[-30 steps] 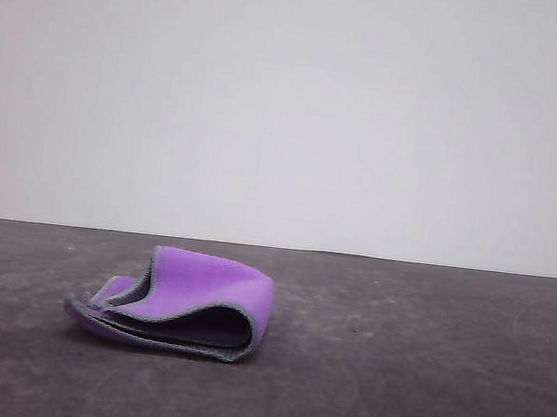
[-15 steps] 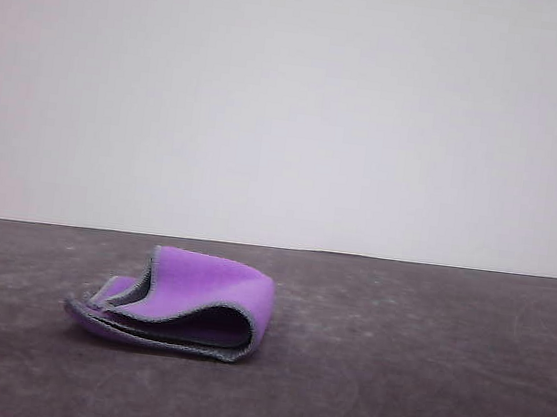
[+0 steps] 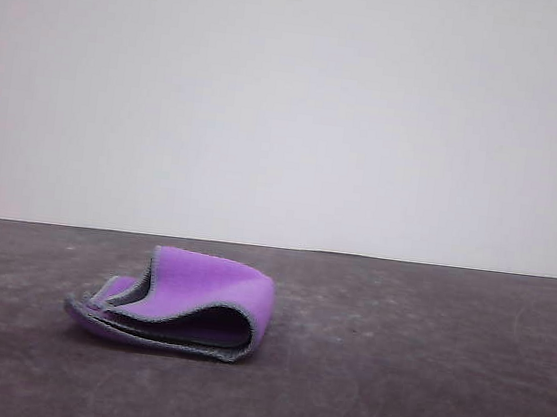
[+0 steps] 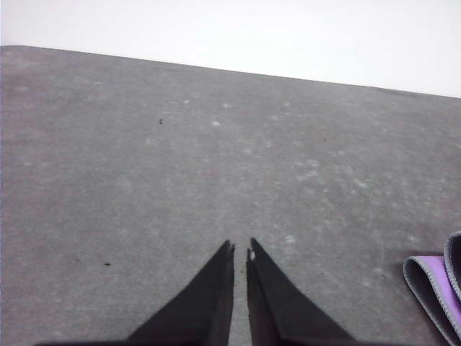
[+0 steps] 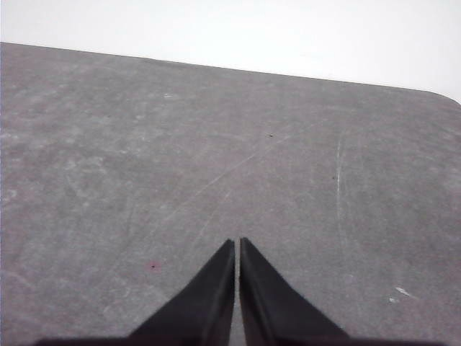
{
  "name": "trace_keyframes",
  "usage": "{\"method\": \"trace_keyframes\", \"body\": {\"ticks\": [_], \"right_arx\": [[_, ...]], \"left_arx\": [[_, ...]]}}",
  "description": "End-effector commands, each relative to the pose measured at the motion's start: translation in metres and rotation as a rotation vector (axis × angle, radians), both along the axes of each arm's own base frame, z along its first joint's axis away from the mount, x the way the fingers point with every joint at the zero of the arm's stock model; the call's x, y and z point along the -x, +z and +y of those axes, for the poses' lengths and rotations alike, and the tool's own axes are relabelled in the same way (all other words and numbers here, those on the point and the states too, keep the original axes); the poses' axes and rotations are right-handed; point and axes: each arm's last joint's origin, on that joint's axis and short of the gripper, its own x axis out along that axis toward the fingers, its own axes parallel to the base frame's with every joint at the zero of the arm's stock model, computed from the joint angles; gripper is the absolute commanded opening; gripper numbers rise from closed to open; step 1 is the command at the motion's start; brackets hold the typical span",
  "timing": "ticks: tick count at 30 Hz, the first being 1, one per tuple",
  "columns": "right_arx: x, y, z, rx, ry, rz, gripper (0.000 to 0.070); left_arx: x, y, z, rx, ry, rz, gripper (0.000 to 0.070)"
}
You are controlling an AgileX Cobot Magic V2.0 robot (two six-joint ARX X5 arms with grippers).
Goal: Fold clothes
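Purple folded cloth (image 3: 182, 303) lies unmoved since before.

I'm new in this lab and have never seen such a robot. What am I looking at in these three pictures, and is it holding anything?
This is a two-armed table robot, each arm ending in a two-fingered gripper. One picture looks forward over the dark grey table; it shows a small purple cloth with grey stitched edging, lying loosely folded in layers. The other two come from cameras on the wrists. The black wedges are the fingers: the left gripper and the right gripper, both shut with nothing between them, above bare tabletop. A corner of the cloth peeks in at the edge of the left wrist view. So nothing is held.
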Motion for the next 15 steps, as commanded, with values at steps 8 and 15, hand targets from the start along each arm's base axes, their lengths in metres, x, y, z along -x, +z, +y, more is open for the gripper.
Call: {"method": "trace_keyframes", "body": {"ticks": [8, 15], "right_arx": [[-0.0004, -0.0001, -0.0002, -0.012, -0.007, -0.009, 0.0009], [-0.0004, -0.0002, -0.0002, -0.012, -0.007, -0.009, 0.0009]], "left_arx": [[-0.0008, -0.0072, 0.0000, 0.001, 0.002, 0.026, 0.0017], [-0.0008, -0.0072, 0.0000, 0.001, 0.002, 0.026, 0.0017]]}}
